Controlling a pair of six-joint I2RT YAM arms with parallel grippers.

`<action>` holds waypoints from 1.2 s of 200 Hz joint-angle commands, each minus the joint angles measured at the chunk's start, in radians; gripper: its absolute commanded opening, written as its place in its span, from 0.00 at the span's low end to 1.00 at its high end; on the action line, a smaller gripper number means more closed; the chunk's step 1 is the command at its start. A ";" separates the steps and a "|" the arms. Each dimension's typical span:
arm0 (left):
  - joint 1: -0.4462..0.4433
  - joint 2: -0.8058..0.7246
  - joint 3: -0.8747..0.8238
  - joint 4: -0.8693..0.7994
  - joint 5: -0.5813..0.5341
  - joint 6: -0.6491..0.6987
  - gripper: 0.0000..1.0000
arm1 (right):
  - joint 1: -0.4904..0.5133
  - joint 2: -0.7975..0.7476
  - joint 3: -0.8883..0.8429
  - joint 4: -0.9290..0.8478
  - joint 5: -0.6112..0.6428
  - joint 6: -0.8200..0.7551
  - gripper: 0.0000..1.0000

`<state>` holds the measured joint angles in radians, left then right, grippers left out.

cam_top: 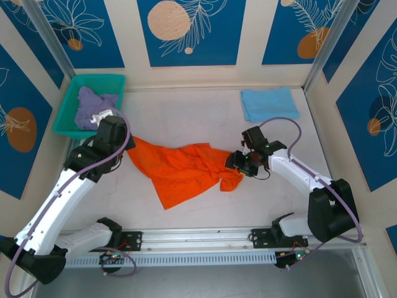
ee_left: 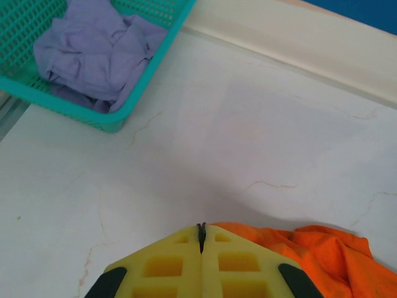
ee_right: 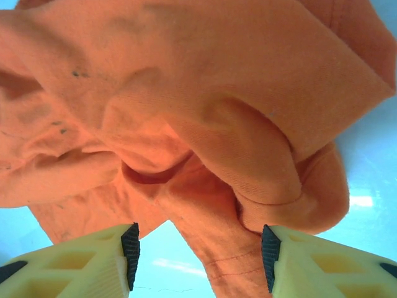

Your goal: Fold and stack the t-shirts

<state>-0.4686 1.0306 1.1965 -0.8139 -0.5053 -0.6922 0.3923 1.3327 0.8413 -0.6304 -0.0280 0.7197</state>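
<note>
The orange t-shirt (cam_top: 183,171) lies spread but wrinkled in the middle of the tabletop (cam_top: 186,112), a little closer to the near edge than to the far one. One corner of it is drawn out toward the left edge and ends at the left pincer (cam_top: 128,146). In the left wrist view this pincer (ee_left: 201,237) has its fingers pressed together, and the orange cloth (ee_left: 322,251) comes out directly at their tips, so it seems to pinch that corner.

The right pincer (cam_top: 234,162) is at the other side of the same shirt, over the bunched part that points to the right edge. In the right wrist view it (ee_right: 200,257) stands wide open. A fold of the orange cloth (ee_right: 205,124) hangs between the two fingers (ee_right: 130,248), and I cannot tell whether it touches either of them.

The light blue t-shirt (cam_top: 268,103) lies folded flat near the far right corner, well apart from both arms. The lavender t-shirt (cam_top: 93,105) is crumpled inside the teal basket (cam_top: 99,78), which stands at the far left corner. The left wrist view shows this basket (ee_left: 111,121) with the lavender cloth (ee_left: 93,56) in it.
</note>
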 commanded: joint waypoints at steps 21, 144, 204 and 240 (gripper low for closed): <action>0.103 0.209 -0.017 0.124 0.187 -0.082 0.00 | 0.034 -0.048 -0.084 -0.022 0.035 0.048 0.57; 0.277 0.875 0.867 -0.122 0.245 0.069 0.04 | -0.055 -0.024 0.160 0.000 -0.031 0.023 0.07; 0.285 0.944 0.889 -0.204 0.287 0.059 0.80 | -0.138 0.057 0.258 -0.059 -0.070 0.001 0.51; 0.239 0.567 0.225 0.092 0.354 -0.067 0.75 | -0.044 -0.093 0.046 -0.014 -0.117 0.037 0.49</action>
<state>-0.1967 1.8412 1.7260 -0.8616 -0.2104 -0.6594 0.2832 1.3281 0.9943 -0.6155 -0.0818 0.7296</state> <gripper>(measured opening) 0.785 0.505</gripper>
